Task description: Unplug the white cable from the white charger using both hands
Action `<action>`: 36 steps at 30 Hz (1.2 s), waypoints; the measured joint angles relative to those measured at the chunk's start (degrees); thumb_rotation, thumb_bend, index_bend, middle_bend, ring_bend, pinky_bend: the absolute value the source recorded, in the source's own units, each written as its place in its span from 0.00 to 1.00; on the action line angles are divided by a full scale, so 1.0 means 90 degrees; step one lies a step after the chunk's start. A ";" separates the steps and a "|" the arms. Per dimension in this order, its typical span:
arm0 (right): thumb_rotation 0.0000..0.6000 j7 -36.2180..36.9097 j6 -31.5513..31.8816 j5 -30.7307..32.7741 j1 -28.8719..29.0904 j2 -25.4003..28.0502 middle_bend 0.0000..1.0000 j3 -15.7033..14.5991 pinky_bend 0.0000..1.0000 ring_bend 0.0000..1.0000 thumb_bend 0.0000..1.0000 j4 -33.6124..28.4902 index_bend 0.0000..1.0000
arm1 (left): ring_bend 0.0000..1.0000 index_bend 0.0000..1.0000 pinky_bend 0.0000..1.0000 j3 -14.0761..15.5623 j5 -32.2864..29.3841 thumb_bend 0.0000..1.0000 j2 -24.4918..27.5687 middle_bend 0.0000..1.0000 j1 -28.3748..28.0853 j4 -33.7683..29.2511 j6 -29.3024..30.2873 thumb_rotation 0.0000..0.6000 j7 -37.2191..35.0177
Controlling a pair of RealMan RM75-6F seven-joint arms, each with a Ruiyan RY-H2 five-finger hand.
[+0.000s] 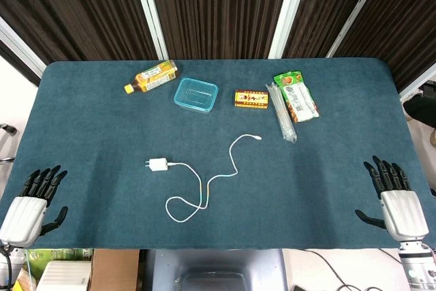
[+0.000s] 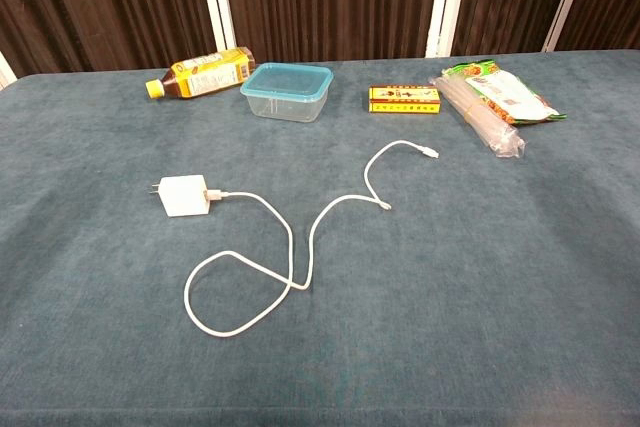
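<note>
**A:** Where is the charger, and which way does it face?

**B:** The white charger (image 1: 158, 164) lies flat mid-table, prongs toward the left edge, long axis left-right. The white cable (image 1: 204, 185) is plugged into its right side, loops once, then trails toward the far right.

**A:** Any containers?

**B:** A clear teal tub (image 1: 196, 95), apparently empty. The label on the tipped bottle (image 1: 151, 77) is unreadable.

**A:** The hands?

**B:** The left hand (image 1: 30, 206) and right hand (image 1: 395, 199) rest at the near corners, fingers spread, holding nothing.
</note>
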 measured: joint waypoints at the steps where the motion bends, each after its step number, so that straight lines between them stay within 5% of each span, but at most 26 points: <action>1: 1.00 -0.0007 0.0004 -0.0009 -0.0002 -0.0001 0.00 -0.0003 0.00 0.00 0.09 0.0000 0.00 | 0.00 0.00 0.04 0.0003 0.0002 0.43 -0.0003 0.00 -0.0007 0.0001 -0.0014 1.00 -0.0013; 3: 1.00 -0.0034 0.0018 -0.0038 -0.0017 0.0002 0.00 -0.0025 0.00 0.00 0.09 0.0003 0.00 | 0.08 0.00 0.19 0.0001 0.0035 0.43 -0.0046 0.00 -0.0064 0.0014 -0.0085 1.00 -0.0077; 6: 1.00 -0.0071 0.0027 -0.0036 -0.0026 -0.0003 0.00 -0.0026 0.00 0.00 0.09 0.0014 0.00 | 0.46 0.01 0.61 -0.0062 0.0157 0.43 -0.0349 0.00 -0.0287 0.0182 -0.0217 1.00 -0.0268; 9: 1.00 -0.0123 -0.0015 -0.0010 -0.0013 -0.0032 0.00 -0.0021 0.00 0.00 0.09 0.0021 0.00 | 0.70 0.06 0.82 -0.0189 0.0226 0.43 -0.0810 0.03 -0.0624 0.0384 -0.0457 1.00 -0.0427; 12: 1.00 -0.0167 -0.0005 -0.0038 0.0008 -0.0100 0.00 -0.0001 0.00 0.00 0.09 0.0064 0.00 | 0.82 0.11 0.92 -0.0369 0.0142 0.43 -0.1231 0.07 -0.0986 0.0467 -0.0892 1.00 -0.0487; 23: 1.00 -0.0166 -0.0103 0.0066 0.0035 -0.0122 0.00 0.0029 0.00 0.00 0.09 0.0079 0.00 | 0.92 0.17 1.00 -0.1068 -0.0906 0.43 -0.2739 0.13 -0.2034 0.0888 -0.2070 1.00 0.0835; 29: 1.00 -0.0097 -0.0152 0.0121 0.0049 -0.0070 0.00 0.0038 0.00 0.00 0.09 0.0057 0.00 | 0.92 0.18 1.00 -0.1258 -0.1515 0.40 -0.3580 0.15 -0.2439 0.1605 -0.2430 1.00 0.1808; 36: 1.00 -0.0070 -0.0161 0.0110 0.0038 -0.0030 0.00 0.0015 0.00 0.00 0.09 0.0029 0.00 | 0.92 0.18 1.00 -0.1330 -0.1814 0.40 -0.4132 0.18 -0.2695 0.2376 -0.2588 1.00 0.2006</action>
